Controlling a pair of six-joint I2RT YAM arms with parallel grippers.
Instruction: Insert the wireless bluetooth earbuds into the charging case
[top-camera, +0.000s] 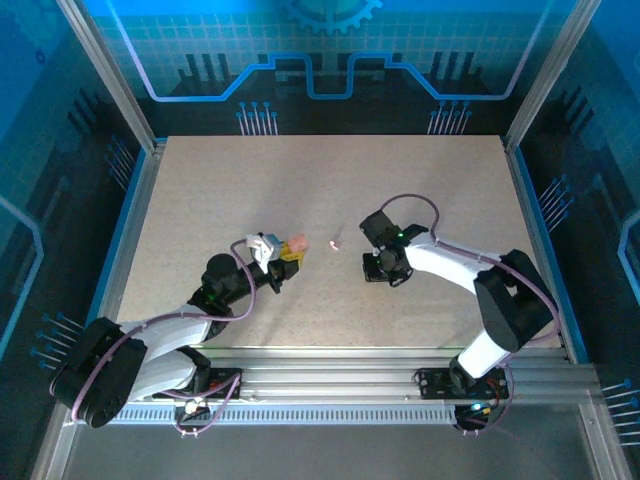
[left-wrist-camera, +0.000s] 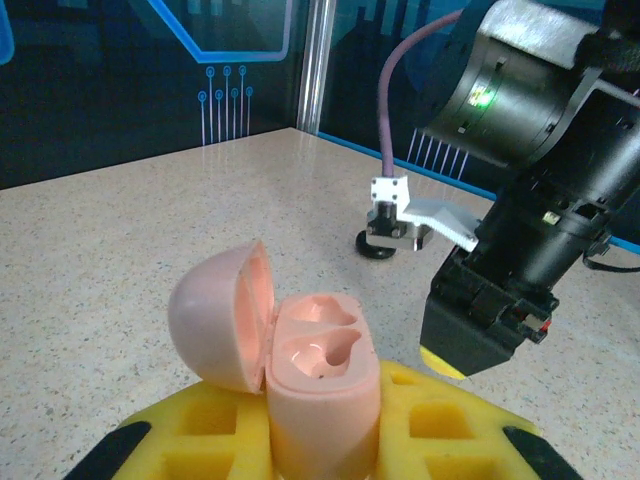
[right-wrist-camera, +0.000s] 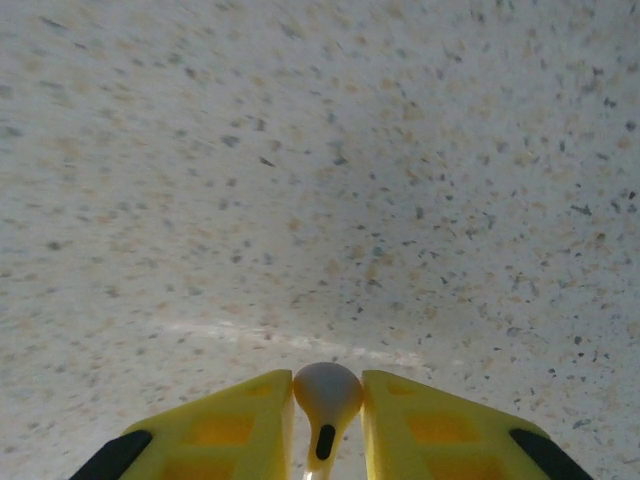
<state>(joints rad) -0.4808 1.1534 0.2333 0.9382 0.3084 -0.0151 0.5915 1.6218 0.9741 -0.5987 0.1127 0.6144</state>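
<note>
The pale pink charging case (left-wrist-camera: 322, 345) stands upright between the yellow fingers of my left gripper (left-wrist-camera: 325, 415), which is shut on its body. Its lid (left-wrist-camera: 222, 315) is flipped open to the left, and both moulded sockets are bare. From above, the case (top-camera: 297, 244) sits left of the table's middle, at the tip of my left gripper (top-camera: 285, 255). My right gripper (right-wrist-camera: 327, 380) is shut on a whitish earbud (right-wrist-camera: 327, 395), bulb forward, just above the speckled table. In the top view my right gripper (top-camera: 385, 268) hangs a short way right of the case.
A tiny pale piece (top-camera: 333, 242) lies on the table between the two grippers. The right arm's black wrist (left-wrist-camera: 520, 250) looms close to the case on its right. Blue-lit walls and metal posts enclose the table (top-camera: 300, 180).
</note>
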